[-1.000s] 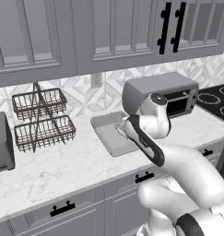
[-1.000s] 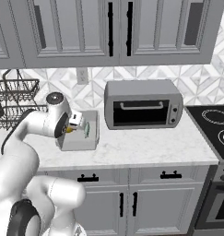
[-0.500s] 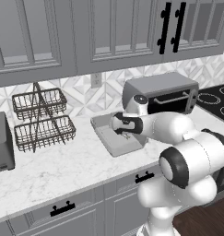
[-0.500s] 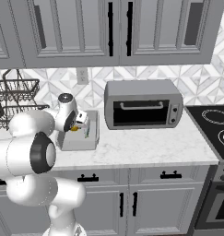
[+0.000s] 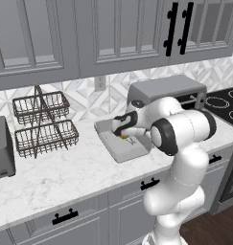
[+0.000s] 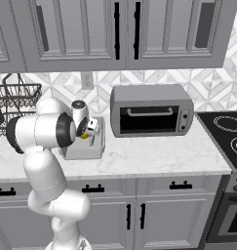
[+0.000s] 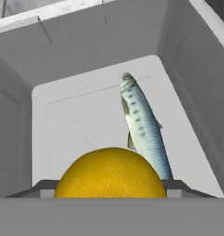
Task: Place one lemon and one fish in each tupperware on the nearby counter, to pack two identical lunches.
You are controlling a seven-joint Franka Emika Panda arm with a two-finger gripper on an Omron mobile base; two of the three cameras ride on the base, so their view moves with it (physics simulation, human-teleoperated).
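tool (image 5: 122, 134) low over the tray (image 5: 119, 150), jaws set on a lemon (image 7: 110, 173) – fruit sits right between the two dark tips in hand view, tips pressed to its sides, so holding it. in left base view lemon shows as a small yellow spot (image 5: 123, 136) just under the dark hand, over the tray's inner part; whether it touches the tray floor, can't tell. right base view gives same: yellow spot (image 6: 84, 136) at the hand, above the tray (image 6: 81, 151).

tray: light grey, shallow, rounded corners, sits on white marble table (image 5: 65, 177) betw. wire basket rack (image 5: 41, 124) and toaster oven (image 5: 168, 91), nearer the oven. in right base view table (image 6: 154, 158) runs on past the oven (image 6: 151, 116) to a black stove top (image 6: 227, 127).

one fish (image 7: 143, 124) already lies flat on the tray floor: slim, silvery-blue w/ dark specks, head toward far wall in hand view, tail running under/behind the lemon, to its right. in right base view only a thin greenish sliver (image 6: 92, 140) by the hand.

arm bent in a tight loop over table edge, elbow toward the camera. grey cabinets w/ black handles above and below. grey appliance (image 5: 2, 153) at far left of table in left base view.
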